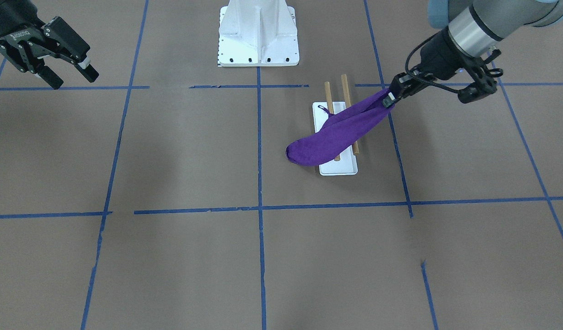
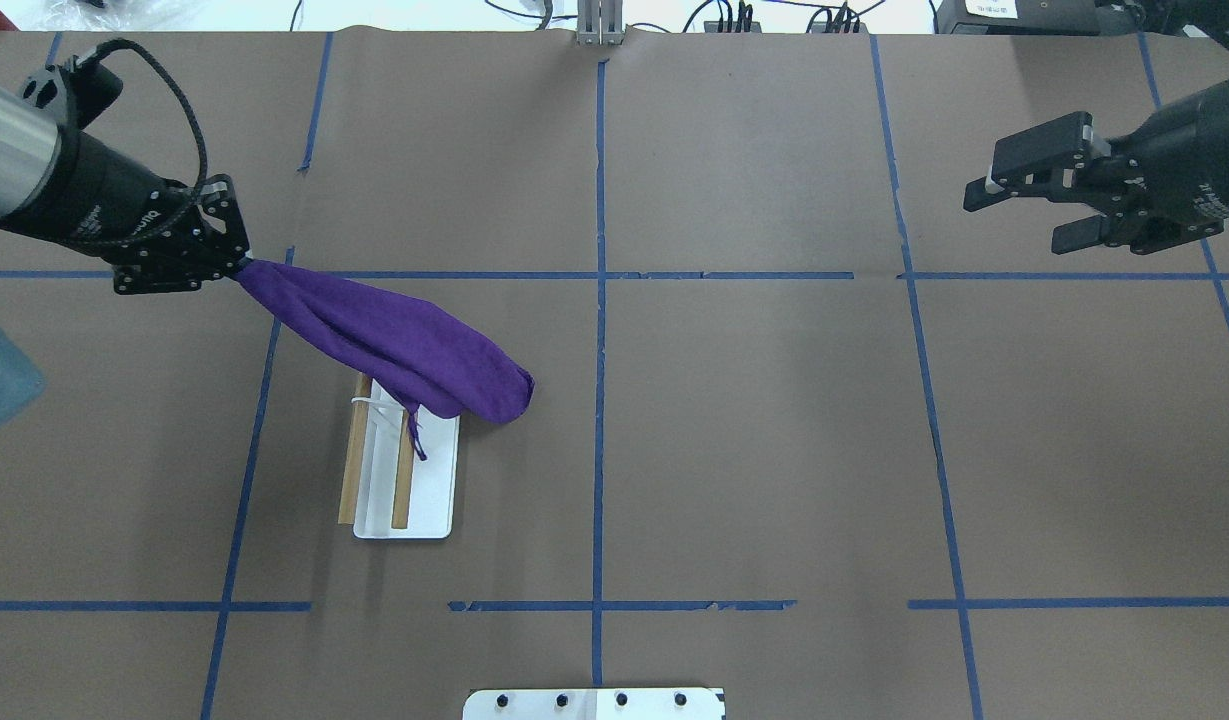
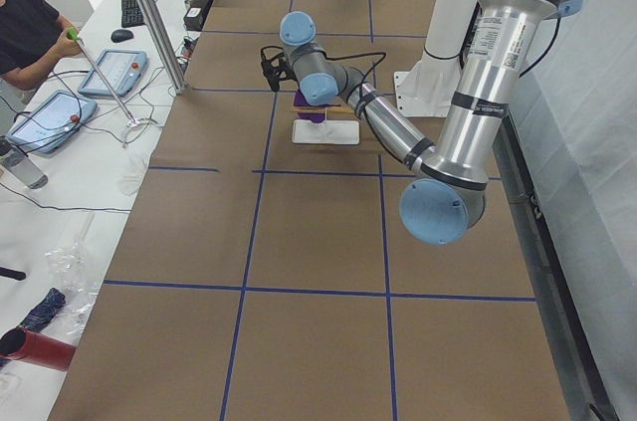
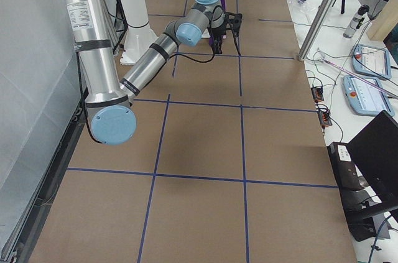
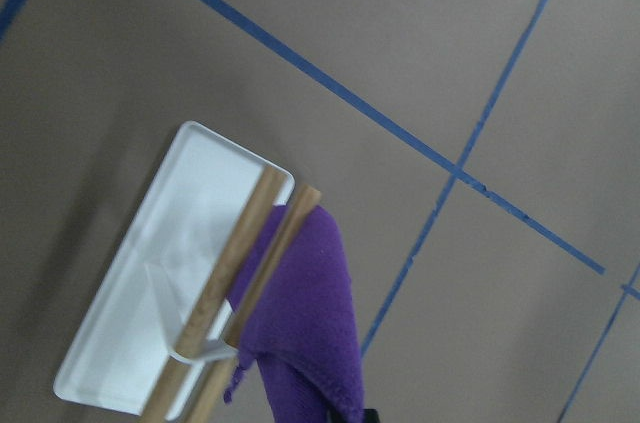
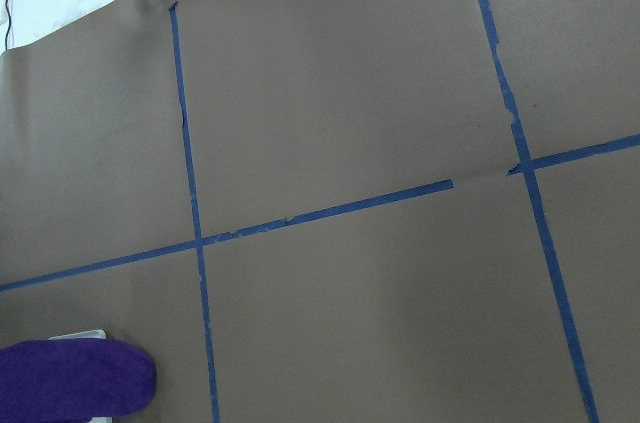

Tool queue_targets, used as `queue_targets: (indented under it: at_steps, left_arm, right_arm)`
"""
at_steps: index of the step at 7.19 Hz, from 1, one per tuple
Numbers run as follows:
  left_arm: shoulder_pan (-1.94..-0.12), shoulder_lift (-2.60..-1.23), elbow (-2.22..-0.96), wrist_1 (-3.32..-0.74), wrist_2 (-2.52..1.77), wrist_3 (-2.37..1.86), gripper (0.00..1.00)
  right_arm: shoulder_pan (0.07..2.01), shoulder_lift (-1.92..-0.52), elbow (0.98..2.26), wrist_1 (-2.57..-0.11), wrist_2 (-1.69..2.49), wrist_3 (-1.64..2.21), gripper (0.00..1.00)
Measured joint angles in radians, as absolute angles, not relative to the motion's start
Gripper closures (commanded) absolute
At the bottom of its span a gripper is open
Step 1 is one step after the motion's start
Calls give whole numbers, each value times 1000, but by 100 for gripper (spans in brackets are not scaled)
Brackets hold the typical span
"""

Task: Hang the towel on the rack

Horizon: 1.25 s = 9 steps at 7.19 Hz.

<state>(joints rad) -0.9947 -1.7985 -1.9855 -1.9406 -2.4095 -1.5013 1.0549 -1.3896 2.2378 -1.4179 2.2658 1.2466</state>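
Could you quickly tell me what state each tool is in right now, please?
Left tool: closed, holding the purple towel.
Right tool: open, empty.

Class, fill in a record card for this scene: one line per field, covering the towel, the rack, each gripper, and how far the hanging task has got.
Towel: the towel is purple and bunched, with one end pinched and the rest stretching over the rack
Rack: white base, two wooden rods, standing on the table
Left gripper: the left gripper is shut on the towel
Right gripper: the right gripper has its fingers open, is empty and is far from the rack
Task stage: towel crosses one end of the rods, not yet released; contact unclear
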Motion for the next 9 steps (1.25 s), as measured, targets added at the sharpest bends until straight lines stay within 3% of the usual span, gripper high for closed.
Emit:
queue_targets:
  at_steps: [2, 3, 4, 6, 9]
  left_arm:
    - [-1014, -1749, -1968, -1946, -2394, -1415, 100]
    - [-1015, -1739, -1958, -1949, -2390, -1398, 91]
    - [-1013, -1736, -1946, -1950, -2382, -1391, 29]
    - [-1008, -1735, -1909, -1951, -2312, -1383, 0]
    - [-1012, -1715, -1890, -1951, -2275, -1294, 0]
  right_arm:
    - [1061, -1392, 2237, -1417, 2266, 1245, 0]
    - [1065, -1394, 2237, -1417, 2266, 1245, 0]
    - [1069, -1395, 2238, -1417, 2266, 1245, 0]
    - [1075, -1397, 2238, -1418, 2266, 1245, 0]
    - [1105, -1442, 2226, -1420, 2264, 1187, 0]
